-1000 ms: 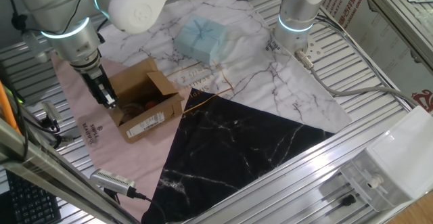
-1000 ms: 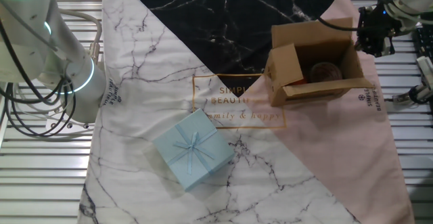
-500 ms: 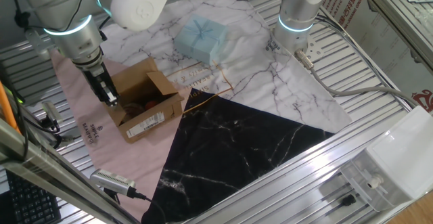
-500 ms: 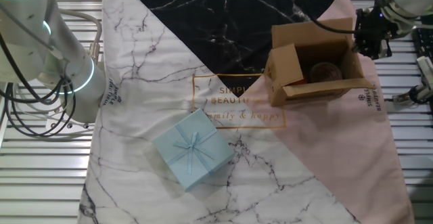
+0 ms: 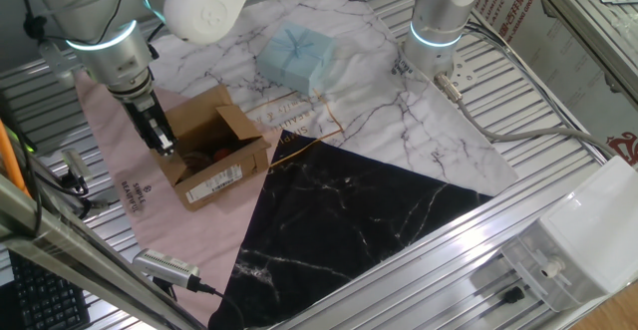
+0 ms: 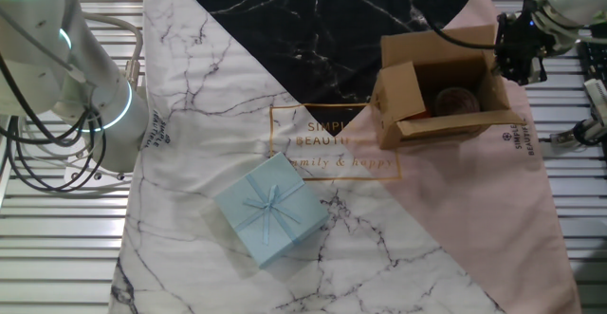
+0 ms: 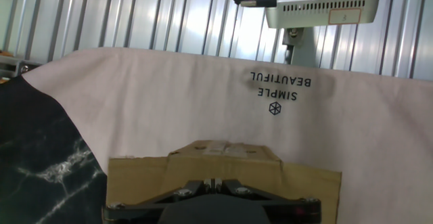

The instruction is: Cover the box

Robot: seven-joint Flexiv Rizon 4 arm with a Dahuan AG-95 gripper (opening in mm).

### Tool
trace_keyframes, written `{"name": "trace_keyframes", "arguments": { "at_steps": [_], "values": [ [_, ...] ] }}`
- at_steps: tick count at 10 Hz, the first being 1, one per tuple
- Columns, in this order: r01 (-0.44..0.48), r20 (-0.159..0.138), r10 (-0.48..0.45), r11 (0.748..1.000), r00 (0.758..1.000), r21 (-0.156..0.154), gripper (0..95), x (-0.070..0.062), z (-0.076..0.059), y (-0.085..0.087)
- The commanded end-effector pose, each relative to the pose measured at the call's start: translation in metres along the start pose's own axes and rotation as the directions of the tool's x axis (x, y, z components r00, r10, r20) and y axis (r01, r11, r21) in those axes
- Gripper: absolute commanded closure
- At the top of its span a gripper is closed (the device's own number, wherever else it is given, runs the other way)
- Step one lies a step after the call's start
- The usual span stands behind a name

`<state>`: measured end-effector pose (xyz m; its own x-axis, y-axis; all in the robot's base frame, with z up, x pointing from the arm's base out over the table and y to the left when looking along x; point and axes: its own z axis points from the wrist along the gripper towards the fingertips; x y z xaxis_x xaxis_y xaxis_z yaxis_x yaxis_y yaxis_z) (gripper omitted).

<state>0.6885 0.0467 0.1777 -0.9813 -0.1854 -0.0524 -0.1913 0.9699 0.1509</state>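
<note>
Cardboard fills the bottom of the hand view: a brown flap of the box [image 5: 209, 154] lies directly under the gripper [image 5: 162, 149], whose dark fingers stand at the carton's outer end wall; they are pressed together. The open carton, white label on one long side, rests on the pink corner of a smooth marble-print cloth [image 6: 237, 86]. Farther off sits a pale blue ribboned gift box [image 6: 271, 210].
</note>
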Motion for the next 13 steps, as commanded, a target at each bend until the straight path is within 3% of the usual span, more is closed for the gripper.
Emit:
{"name": "trace_keyframes", "arguments": {
  "at_steps": [1, 13],
  "values": [
    [-0.001, 0.001, 0.001, 1.000, 1.000, -0.002, 95.0, 0.000, 0.001, 0.000],
    [0.000, 0.008, 0.000, 1.000, 1.000, -0.001, 95.0, 0.010, 0.013, -0.008]
  ]
}}
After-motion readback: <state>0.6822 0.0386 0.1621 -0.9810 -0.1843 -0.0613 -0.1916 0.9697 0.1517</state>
